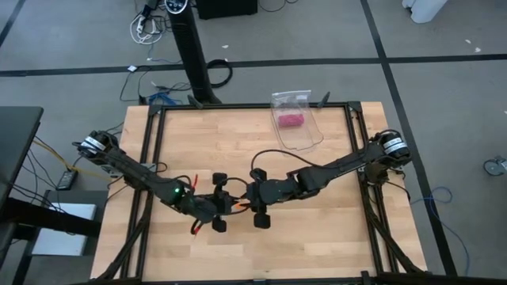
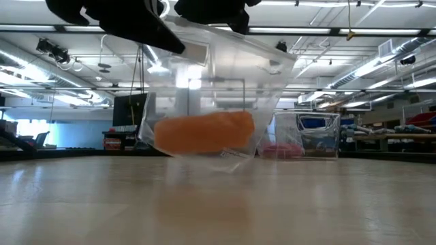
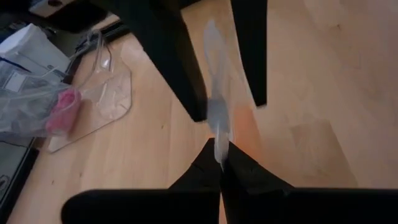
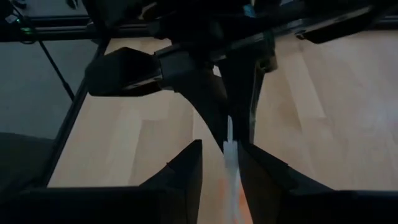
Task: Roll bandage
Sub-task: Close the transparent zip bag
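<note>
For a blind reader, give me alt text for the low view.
A clear plastic bag holding an orange bandage roll hangs above the wooden table, held from above by dark grippers. A pink bundle sits behind.

Bright overhead strip lighting, dim underexposed right wrist view, blurred foreground tabletop [image 2: 218, 204] at low level.

Clear glossy plastic bag [image 2: 225, 82], wooden table [image 2: 218, 204]

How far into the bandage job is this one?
Early. Nothing is rolled in the open yet: the bandage sits inside a clear zip bag hanging above the table. The left gripper pinches the bag's edge; the right gripper straddles it. Left: extracting, rolling.
</note>
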### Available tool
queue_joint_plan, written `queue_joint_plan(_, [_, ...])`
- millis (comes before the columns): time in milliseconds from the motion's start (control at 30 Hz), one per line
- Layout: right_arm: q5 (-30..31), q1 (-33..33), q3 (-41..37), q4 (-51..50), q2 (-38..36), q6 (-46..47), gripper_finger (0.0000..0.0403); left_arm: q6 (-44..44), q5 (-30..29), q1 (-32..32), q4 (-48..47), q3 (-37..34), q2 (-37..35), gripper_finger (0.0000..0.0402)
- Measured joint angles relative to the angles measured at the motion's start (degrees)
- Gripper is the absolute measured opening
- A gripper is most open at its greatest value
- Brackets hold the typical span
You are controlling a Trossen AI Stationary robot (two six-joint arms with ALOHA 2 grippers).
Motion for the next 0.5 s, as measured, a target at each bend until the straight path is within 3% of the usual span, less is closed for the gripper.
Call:
queue_joint_plan(333, [0.01,-1.20,-0.02,-0.70,-0.03,-0.97,0.0038,-1.52,0.21,0.60,1.06,0.02,0.00,0.0001])
queue_joint_plan(500, [0.17,-1.26,-0.02,-1.57,-0.11,-1.00,0.0026,-2.65,0.24,0.60,1.13,0.02,0.00,0.0001])
